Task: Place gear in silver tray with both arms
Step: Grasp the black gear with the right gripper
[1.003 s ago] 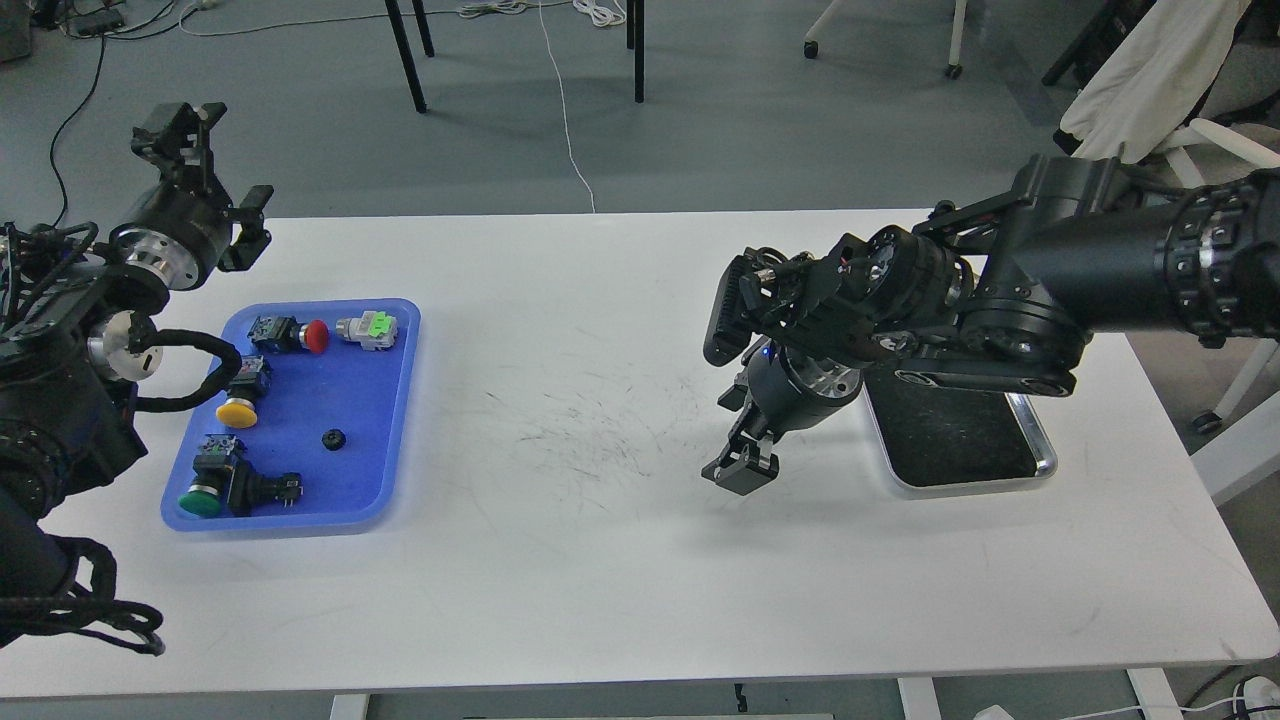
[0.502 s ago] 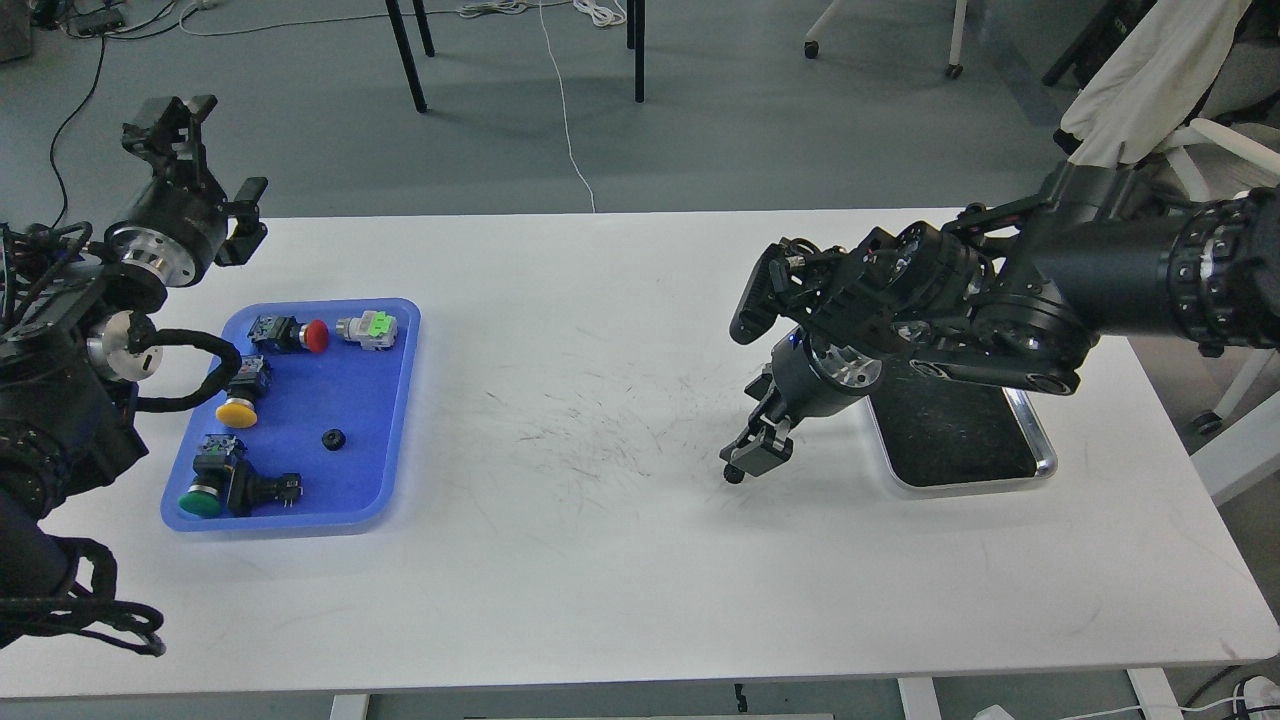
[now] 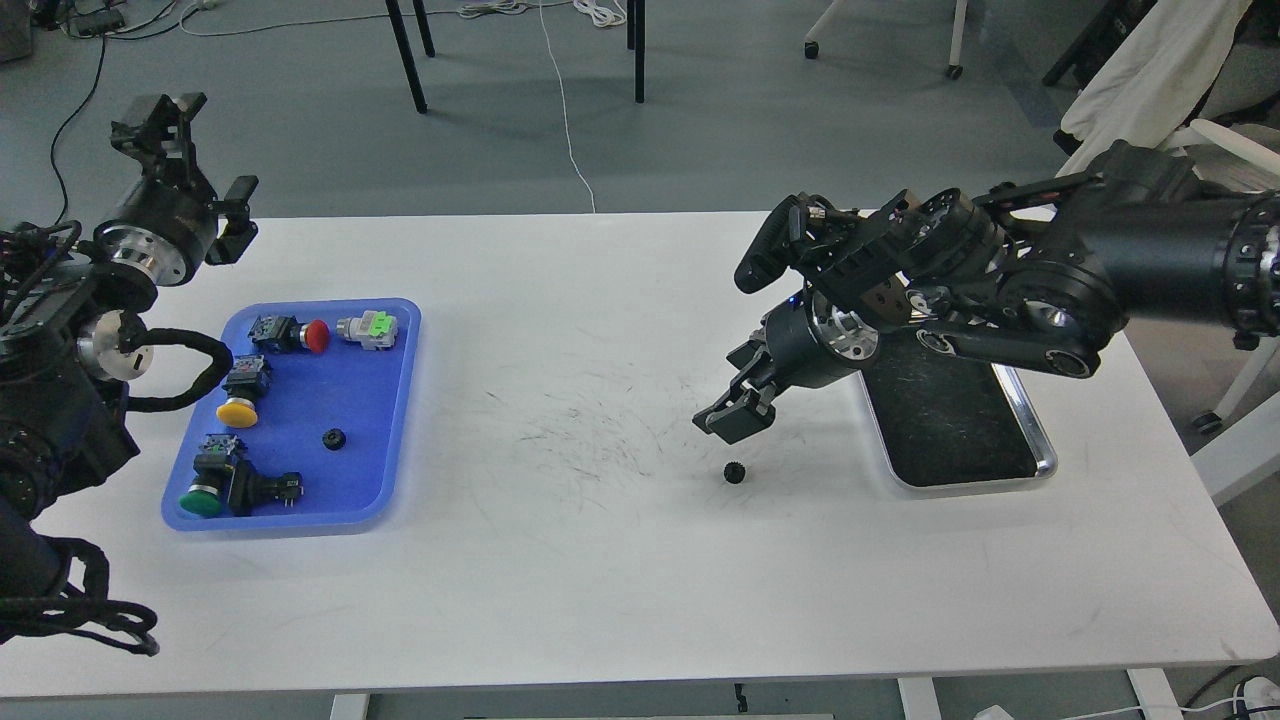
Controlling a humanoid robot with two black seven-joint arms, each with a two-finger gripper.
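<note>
White surface (image 3: 600, 560) carries your gear (image 3: 734, 473) just near of the right gripper (image 3: 733, 415), empty and slightly parted, left of the silver tray (image 3: 1040, 455); left gripper (image 3: 175, 150) stays far off.

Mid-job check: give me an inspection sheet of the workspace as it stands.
Surface: white table, scuffed mid-top.
Job's things: small black gear lies on the table, outside the silver tray.
Clutter: blue tray holds push buttons and another small black part.
Grippers: right gripper just above the gear, not touching; left gripper raised, open.
Cables: white cord on the floor.
Surroundings: chair with cloth.
</note>
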